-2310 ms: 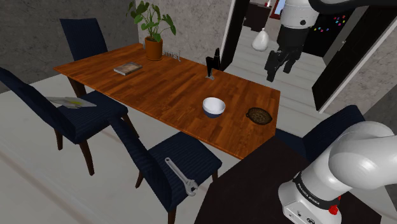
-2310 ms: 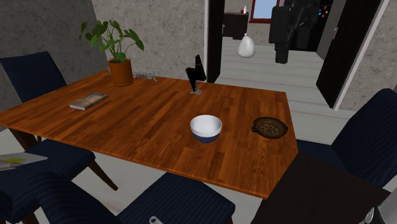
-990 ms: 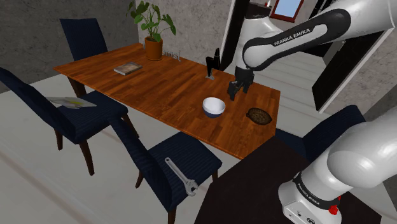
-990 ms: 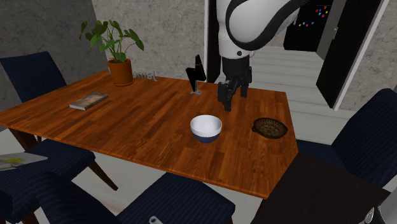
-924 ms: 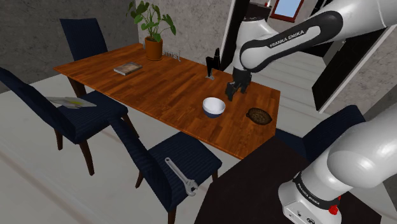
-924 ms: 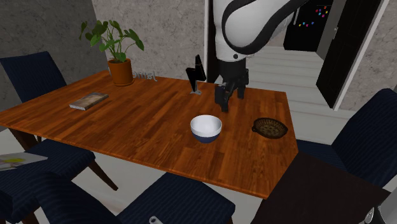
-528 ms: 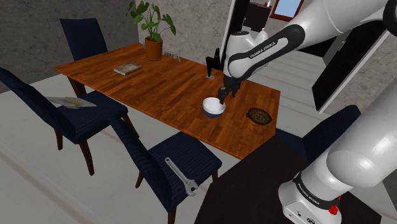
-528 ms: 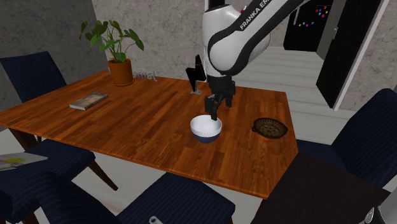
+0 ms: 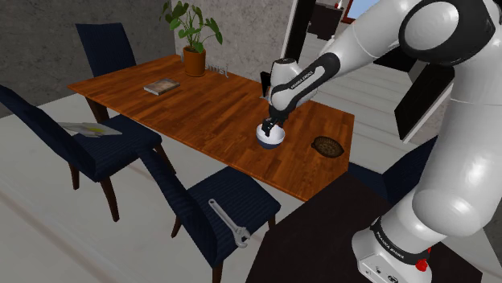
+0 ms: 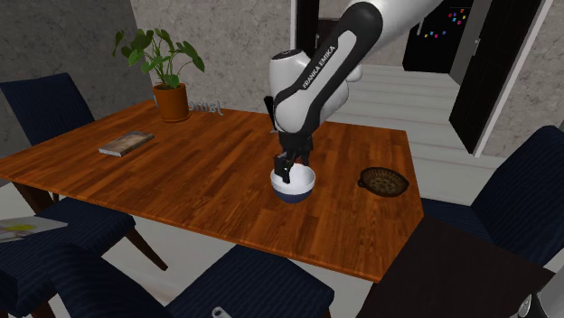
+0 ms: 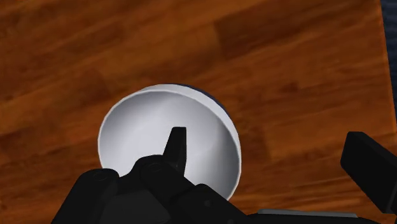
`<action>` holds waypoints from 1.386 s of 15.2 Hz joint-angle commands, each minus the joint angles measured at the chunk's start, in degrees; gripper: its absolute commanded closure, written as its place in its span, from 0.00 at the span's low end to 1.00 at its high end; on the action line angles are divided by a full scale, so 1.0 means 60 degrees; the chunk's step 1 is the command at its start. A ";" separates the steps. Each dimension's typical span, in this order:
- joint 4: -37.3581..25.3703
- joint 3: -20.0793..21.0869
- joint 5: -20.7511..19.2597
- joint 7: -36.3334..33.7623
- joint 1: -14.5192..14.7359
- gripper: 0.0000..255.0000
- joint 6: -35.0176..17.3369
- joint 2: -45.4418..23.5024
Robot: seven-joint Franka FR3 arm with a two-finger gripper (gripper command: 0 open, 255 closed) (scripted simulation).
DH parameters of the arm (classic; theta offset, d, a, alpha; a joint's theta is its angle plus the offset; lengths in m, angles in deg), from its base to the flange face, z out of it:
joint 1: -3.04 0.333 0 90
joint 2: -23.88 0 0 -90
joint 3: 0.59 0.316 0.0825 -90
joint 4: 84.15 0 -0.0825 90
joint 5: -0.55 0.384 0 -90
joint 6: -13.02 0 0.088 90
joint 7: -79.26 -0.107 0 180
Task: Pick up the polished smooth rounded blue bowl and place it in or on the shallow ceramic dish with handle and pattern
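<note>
The bowl [image 9: 272,137] [image 10: 294,185] [image 11: 159,137], blue outside and white inside, stands upright on the wooden table [image 9: 201,112]. My gripper [image 9: 268,127] [image 10: 285,168] [image 11: 267,147] is lowered onto the bowl's rim and open. In the wrist view one finger [image 11: 176,147] hangs inside the bowl and the other finger [image 11: 369,168] is outside it over the wood, with the rim between them and not clasped. The shallow dark patterned dish [image 9: 328,145] [image 10: 383,181] with a small handle lies on the table, toward the shoulder view's right of the bowl.
A potted plant [image 9: 194,58] [image 10: 171,99], a book [image 9: 162,86] [image 10: 126,143] and a black stand [image 9: 268,80] sit farther back on the table. Dark blue chairs [image 9: 217,205] line the near edge; one carries a wrench [image 9: 229,223], another papers [image 9: 88,129].
The arm came down from high near the doorway and swung toward the shoulder view's left, so the gripper now straddles the bowl's rim. The bowl and dish have not moved.
</note>
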 commanded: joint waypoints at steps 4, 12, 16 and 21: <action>-0.1670 0.0034 0.0006 0.0184 -0.0054 0.00 -0.0366 -0.1905; -0.3068 0.0035 0.0001 0.0314 -0.0114 0.00 -0.0688 -0.3542; -0.3265 -0.0001 -0.0024 0.0299 -0.0129 0.00 -0.0914 -0.3961; -0.3267 0.0000 -0.0024 0.0299 -0.0129 0.00 -0.0913 -0.3962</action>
